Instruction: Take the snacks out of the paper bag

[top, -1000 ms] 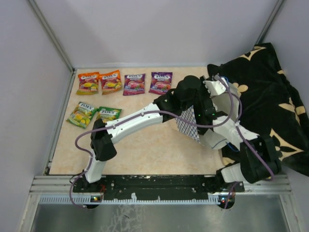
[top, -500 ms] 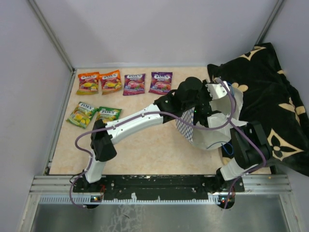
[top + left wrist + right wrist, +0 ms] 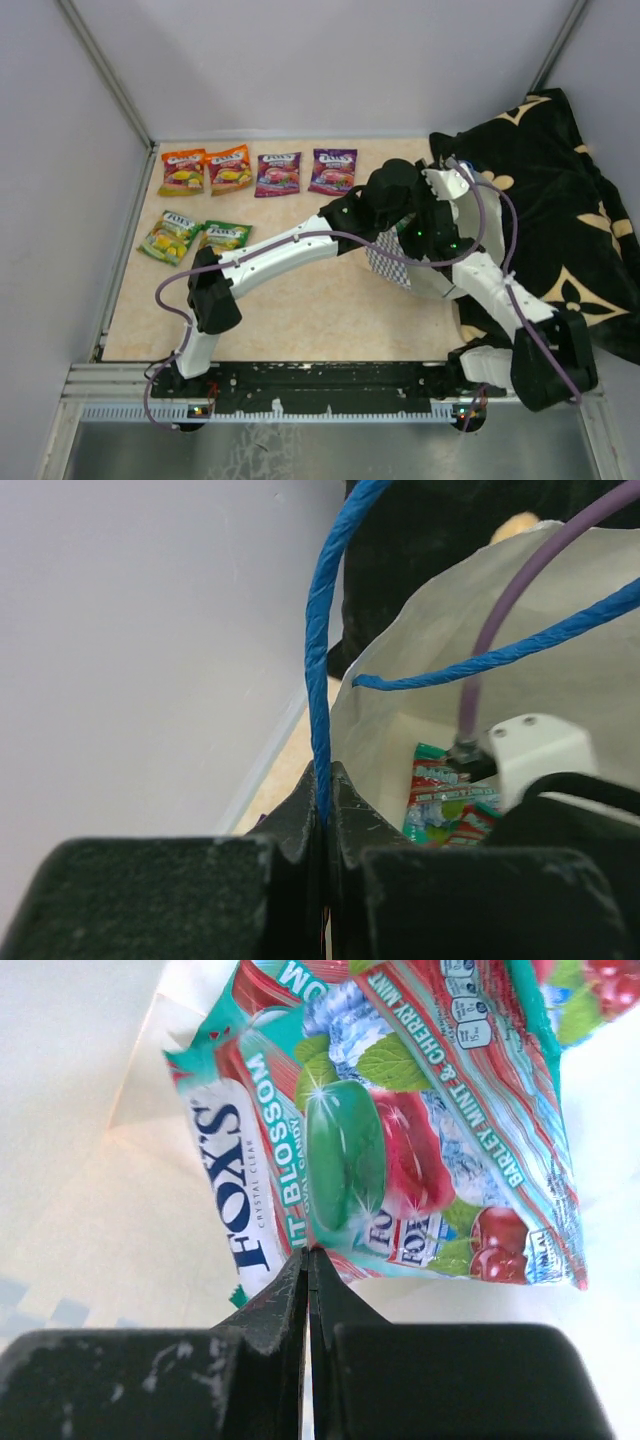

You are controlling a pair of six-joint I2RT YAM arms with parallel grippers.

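The table top [image 3: 300, 320] was a sandy colour with faint cloudy marks. Plain pale grey walls [image 3: 330, 60] stood far to the left of the left gripper [image 3: 325, 785], behind it and on its right. A black cloth [image 3: 560, 200] with gold flower shapes lay bunched up to its right. Thin metal posts [image 3: 105, 70] ran up the corners. A metal rail [image 3: 320, 380] crossed the near edge. The light was soft and even.

Six snacks [image 3: 278, 173] out, teal packet [image 3: 400, 1140] in bag [image 3: 388, 265]
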